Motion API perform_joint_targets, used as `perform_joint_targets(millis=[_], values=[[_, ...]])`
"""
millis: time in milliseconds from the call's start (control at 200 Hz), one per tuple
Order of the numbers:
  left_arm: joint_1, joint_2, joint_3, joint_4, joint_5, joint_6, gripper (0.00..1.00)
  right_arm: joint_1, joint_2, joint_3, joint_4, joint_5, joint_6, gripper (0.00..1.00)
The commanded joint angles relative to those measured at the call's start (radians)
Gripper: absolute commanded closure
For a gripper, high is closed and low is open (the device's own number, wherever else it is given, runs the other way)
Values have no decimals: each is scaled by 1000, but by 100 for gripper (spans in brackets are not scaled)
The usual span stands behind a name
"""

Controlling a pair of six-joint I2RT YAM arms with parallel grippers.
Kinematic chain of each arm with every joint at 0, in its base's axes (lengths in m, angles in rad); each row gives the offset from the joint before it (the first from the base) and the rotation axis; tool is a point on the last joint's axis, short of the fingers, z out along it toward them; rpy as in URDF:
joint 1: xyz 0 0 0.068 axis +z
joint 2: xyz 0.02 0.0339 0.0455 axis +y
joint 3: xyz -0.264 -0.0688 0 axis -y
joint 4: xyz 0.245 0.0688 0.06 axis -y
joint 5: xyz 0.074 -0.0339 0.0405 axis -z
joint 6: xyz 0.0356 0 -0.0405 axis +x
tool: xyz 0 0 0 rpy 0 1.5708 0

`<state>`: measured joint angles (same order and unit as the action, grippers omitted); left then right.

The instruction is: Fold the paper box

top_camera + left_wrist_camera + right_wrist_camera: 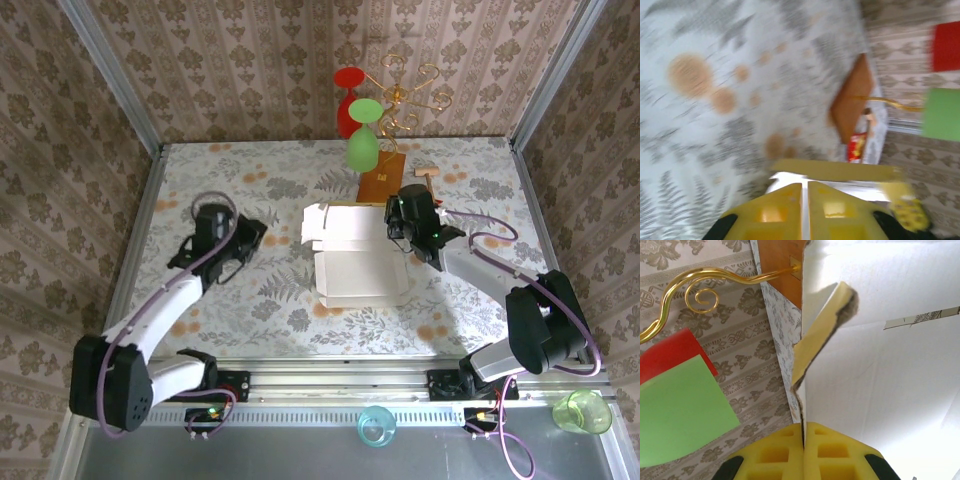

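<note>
The left gripper is raised over the table, near the left side of the paper box but apart from it. In the left wrist view its yellow pads are pressed together with a hairline slit between them and nothing held. This view is much blurred. Just past the fingertips a mustard strip of the box and a bit of white under it can be made out, but I cannot tell which edge it is.

The box rests in the middle of the table with its white inner side up. Its far left corner shows small flaps, and the far right part is covered by the right gripper.

In the right wrist view the right gripper is closed, and a thin raised edge of the box runs down into the seam between the pads — it seems pinched there. A mustard flap leans away from the white panel, and the frame cuts the panel off at the right.

Behind the box stands the wooden block with the gold wire stand, where a green glass and a red glass hang. A small red-yellow packet lies beside the block.
</note>
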<state>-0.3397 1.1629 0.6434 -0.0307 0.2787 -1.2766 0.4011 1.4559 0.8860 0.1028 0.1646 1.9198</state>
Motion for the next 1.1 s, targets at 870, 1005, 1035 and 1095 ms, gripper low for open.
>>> perform_joint_targets(millis=[870, 1005, 1035, 1095], values=[[-213, 686, -147, 1160, -95, -291, 63, -39, -17, 55, -80, -19, 107, 100], [-203, 665, -207, 1156, -148, -335, 63, -42, -19, 63, -83, -21, 110, 100], [-197, 666, -207, 1153, -147, -337, 63, -41, -18, 65, -84, -23, 109, 100], [-188, 688, -195, 1175, -138, -343, 63, -42, -19, 70, -91, -29, 111, 100]])
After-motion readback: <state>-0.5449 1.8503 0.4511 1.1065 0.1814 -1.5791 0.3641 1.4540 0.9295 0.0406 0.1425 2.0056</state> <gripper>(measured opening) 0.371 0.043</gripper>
